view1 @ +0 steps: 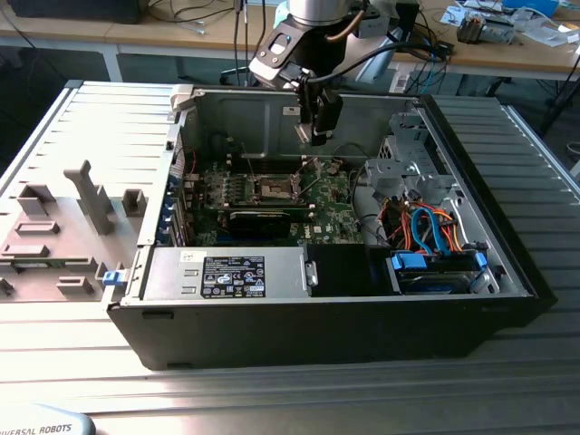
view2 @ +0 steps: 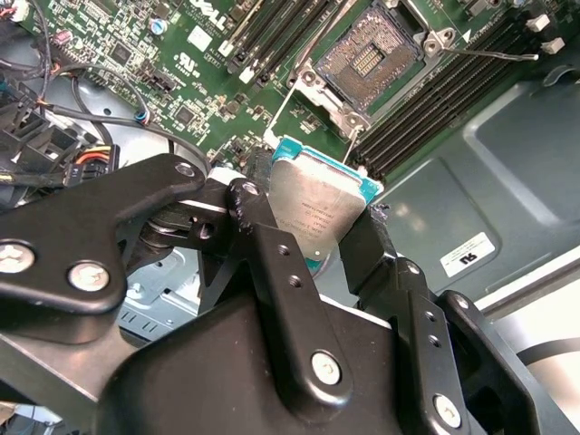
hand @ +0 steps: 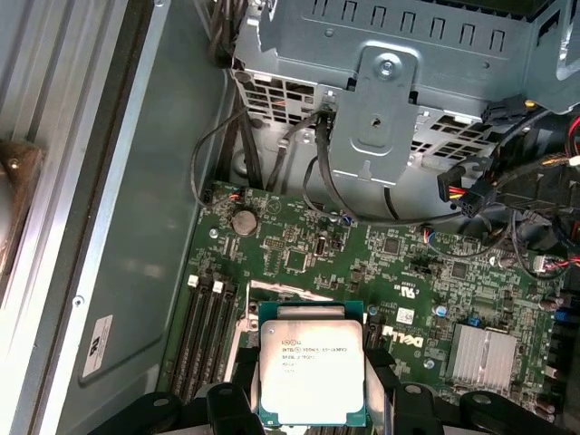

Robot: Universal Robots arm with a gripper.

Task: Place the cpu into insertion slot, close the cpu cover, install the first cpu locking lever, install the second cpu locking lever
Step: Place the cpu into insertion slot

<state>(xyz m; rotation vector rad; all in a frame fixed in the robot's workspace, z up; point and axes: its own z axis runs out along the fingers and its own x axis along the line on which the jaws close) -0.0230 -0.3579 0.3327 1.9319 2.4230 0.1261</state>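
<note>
My gripper (view1: pixel 317 134) hangs inside the open computer case, above the green motherboard (view1: pixel 331 204) and a little toward the rear wall from the insertion slot (view1: pixel 272 188). In both wrist views its black fingers are shut on the cpu (view2: pixel 317 204) (hand: pixel 311 362), a flat square chip with a silvery top and green rim, gripped by two opposite edges. In the second wrist view the slot (view2: pixel 370 56) lies uncovered, its pin field showing, with thin wire locking levers (view2: pixel 489 54) (view2: pixel 294 86) angled out beside it. I cannot make out the cpu cover.
Black memory slots lie just in front of the socket. The grey power supply (view1: pixel 227 272) fills the front of the case. A metal drive cage (view1: pixel 408 163) and coloured cables (view1: pixel 426 227) crowd the exterior view's right. Grey fixtures (view1: pixel 54 227) sit outside.
</note>
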